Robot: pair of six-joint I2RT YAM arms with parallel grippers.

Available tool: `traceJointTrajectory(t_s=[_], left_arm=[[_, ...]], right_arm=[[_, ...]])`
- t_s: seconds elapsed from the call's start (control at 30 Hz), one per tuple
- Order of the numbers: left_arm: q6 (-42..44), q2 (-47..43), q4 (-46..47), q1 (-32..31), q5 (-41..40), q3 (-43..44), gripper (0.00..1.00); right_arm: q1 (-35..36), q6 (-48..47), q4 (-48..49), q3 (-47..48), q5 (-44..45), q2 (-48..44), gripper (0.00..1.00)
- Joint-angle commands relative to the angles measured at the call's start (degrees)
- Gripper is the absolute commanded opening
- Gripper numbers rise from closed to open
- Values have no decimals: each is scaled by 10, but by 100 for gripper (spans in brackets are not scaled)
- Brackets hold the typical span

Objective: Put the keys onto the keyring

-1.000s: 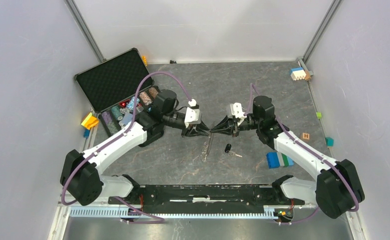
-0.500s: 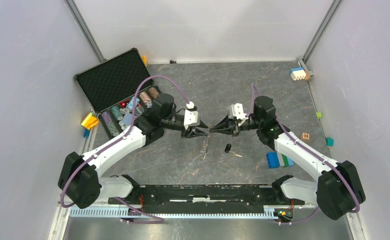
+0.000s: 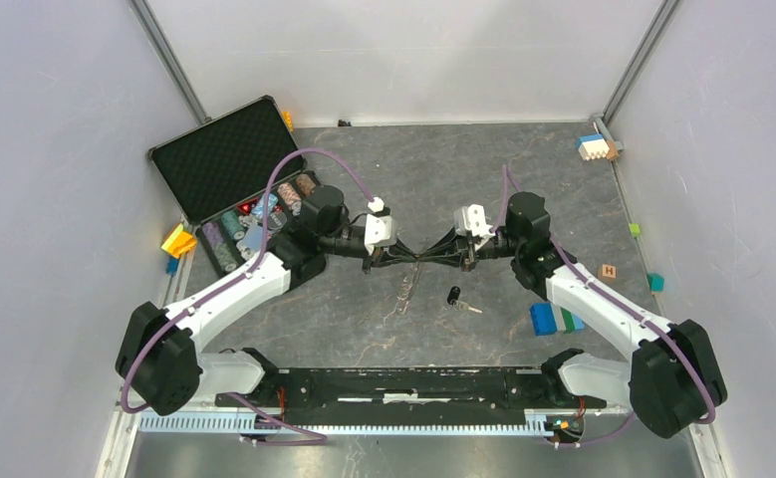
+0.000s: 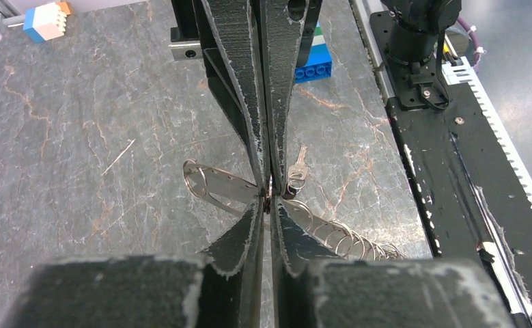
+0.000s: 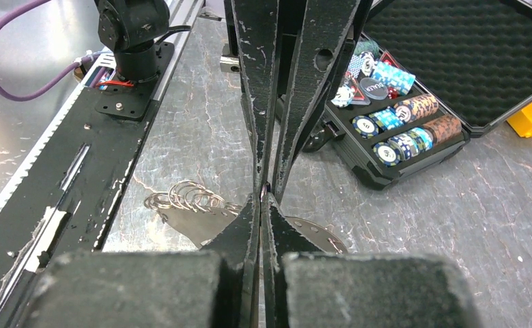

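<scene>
Levelling out, fingers (image 3: pixel 398 261) flatter (tips touching)

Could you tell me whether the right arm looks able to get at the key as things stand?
Probably yes: the key lies uncovered on the table well below the right gripper, nothing between them. Its jaws are shut, though, tip to tip with the left gripper, and must open first.

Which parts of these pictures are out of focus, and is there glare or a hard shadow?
Top external view: sharp throughout, even light, no hard shadows. Left wrist view: the left claw blurs near the lens; the keyring and table are sharp. Right wrist view: the right claw blurs near the lens; the chip case is sharp; mild glare on the metal surface at left.
</scene>
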Motion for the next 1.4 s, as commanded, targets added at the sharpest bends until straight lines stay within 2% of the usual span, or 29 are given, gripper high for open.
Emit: traceJointTrajectory(t_s=[0.0, 0.2, 0.3, 0.37, 0.4, 0.43, 0.53, 0.73, 0.93, 1.2, 1.37], left_arm=[[-15, -4, 34, 0, 13, -10, 11], [-11, -16, 22, 0, 2, -13, 7], [-19, -19, 17, 0, -1, -7, 2], [-20, -22, 6, 0, 0, -3, 2], [-19, -24, 1, 0, 1, -1, 2], [-18, -27, -4, 0, 0, 0, 2], [-6, -38, -17, 0, -3, 2, 2], [17, -47, -84, 1, -16, 23, 2], [9, -46, -112, 0, -50, 48, 2], [-71, -36, 16, 0, -14, 5, 2], [-125, -28, 95, 1, -2, -19, 2]], right_arm=[[3, 8, 26, -4, 4, -9, 0], [3, 6, 27, -6, 24, -9, 1], [3, 1, 15, -3, 39, -8, 11], [2, -13, -9, 7, 50, -8, 29], [2, -25, -26, 14, 55, -10, 49], [1, -47, -54, 25, 62, -12, 62], [-2, -118, -134, 55, 82, -26, 70], [-3, -183, -219, 85, 100, -40, 65], [-3, -172, -215, 85, 62, -32, 49], [-2, -133, -167, 62, 20, -19, 35], [-3, -127, -158, 56, 14, -16, 31]])
